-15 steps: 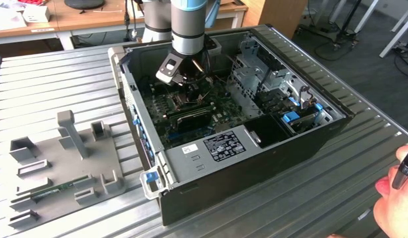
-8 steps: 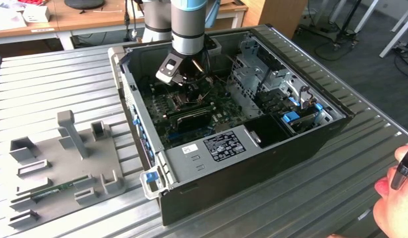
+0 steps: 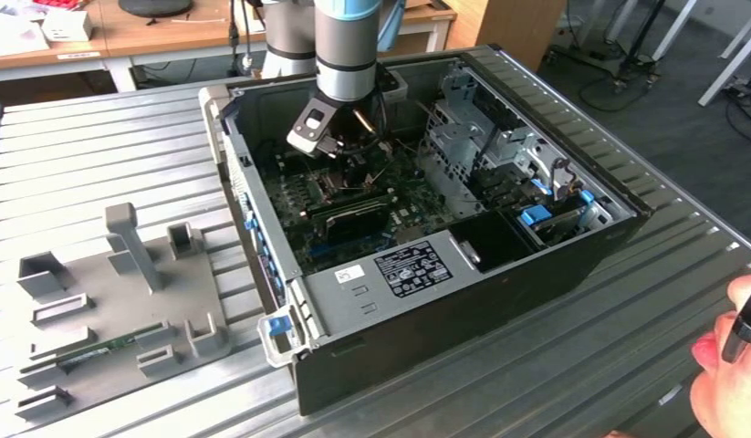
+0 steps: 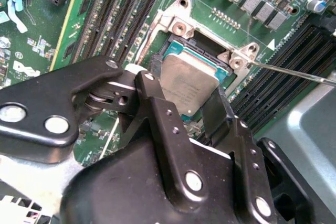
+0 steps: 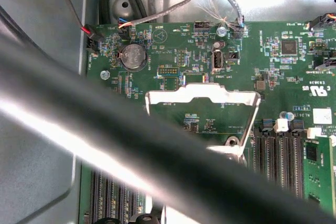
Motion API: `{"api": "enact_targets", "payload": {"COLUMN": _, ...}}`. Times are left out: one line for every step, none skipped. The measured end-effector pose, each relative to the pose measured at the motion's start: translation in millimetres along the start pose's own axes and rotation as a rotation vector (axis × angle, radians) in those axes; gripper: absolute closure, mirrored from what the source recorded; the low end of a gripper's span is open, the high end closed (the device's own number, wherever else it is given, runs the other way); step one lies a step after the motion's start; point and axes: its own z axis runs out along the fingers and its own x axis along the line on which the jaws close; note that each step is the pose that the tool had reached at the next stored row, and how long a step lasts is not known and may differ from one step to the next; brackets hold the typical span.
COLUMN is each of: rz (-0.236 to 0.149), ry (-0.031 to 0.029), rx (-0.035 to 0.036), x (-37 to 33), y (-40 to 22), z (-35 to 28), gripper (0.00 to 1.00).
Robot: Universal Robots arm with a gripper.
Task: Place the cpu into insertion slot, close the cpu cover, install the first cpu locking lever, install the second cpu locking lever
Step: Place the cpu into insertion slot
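Note:
In the second wrist view my gripper [image 4: 184, 92] is shut on the cpu [image 4: 190, 74], a small square chip with a dull metal top. Black fingers [image 4: 153, 103] press on two opposite sides of it. The chip hangs tilted right over the insertion slot [image 4: 176, 40], whose silver rim [image 4: 178, 23] shows beyond it; I cannot tell if its lower edge touches the socket. A thin wire locking lever [image 4: 294, 73] sticks out free beside the slot. The cpu cover [image 5: 202, 94], a silver frame, stands swung open in the first wrist view. In the exterior view the gripper [image 3: 336, 148] reaches down into the computer case.
The green motherboard [image 3: 393, 214] lies inside the open black computer case [image 3: 473, 301], walled in by drive cages [image 3: 473, 137]. Long black memory slots [image 4: 123, 9] run beside the socket. A grey fixture plate [image 3: 119, 301] lies at the exterior view's left. A person's hand [image 3: 722, 374] shows at its right edge.

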Motion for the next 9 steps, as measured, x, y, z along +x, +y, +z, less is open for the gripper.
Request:
{"api": "enact_targets", "payload": {"rz": 0.000, "ry": 0.0003, "rx": 0.0002, "x": 0.0, "y": 0.0, "z": 0.0, "gripper": 0.45}}
{"api": "enact_targets", "payload": {"rz": 0.000, "ry": 0.0004, "rx": 0.0003, "x": 0.0, "y": 0.0, "z": 0.0, "gripper": 0.38}}
{"api": "enact_targets", "payload": {"rz": 0.000, "ry": 0.0003, "rx": 0.0004, "x": 0.0, "y": 0.0, "z": 0.0, "gripper": 0.38}}
{"api": "enact_targets", "payload": {"rz": 0.000, "ry": 0.0003, "rx": 0.0003, "x": 0.0, "y": 0.0, "z": 0.0, "gripper": 0.38}}
{"api": "enact_targets", "payload": {"rz": 0.000, "ry": 0.0002, "rx": 0.0004, "x": 0.0, "y": 0.0, "z": 0.0, "gripper": 0.38}}
{"api": "enact_targets", "payload": {"rz": 0.000, "ry": 0.0002, "rx": 0.0004, "x": 0.0, "y": 0.0, "z": 0.0, "gripper": 0.38}}
{"api": "enact_targets", "payload": {"rz": 0.000, "ry": 0.0002, "rx": 0.0004, "x": 0.0, "y": 0.0, "z": -0.1, "gripper": 0.38}}
{"api": "enact_targets", "payload": {"rz": 0.000, "ry": 0.0002, "rx": 0.0004, "x": 0.0, "y": 0.0, "z": 0.0, "gripper": 0.38}}
{"api": "enact_targets", "payload": {"rz": 0.000, "ry": 0.0002, "rx": 0.0004, "x": 0.0, "y": 0.0, "z": 0.0, "gripper": 0.38}}
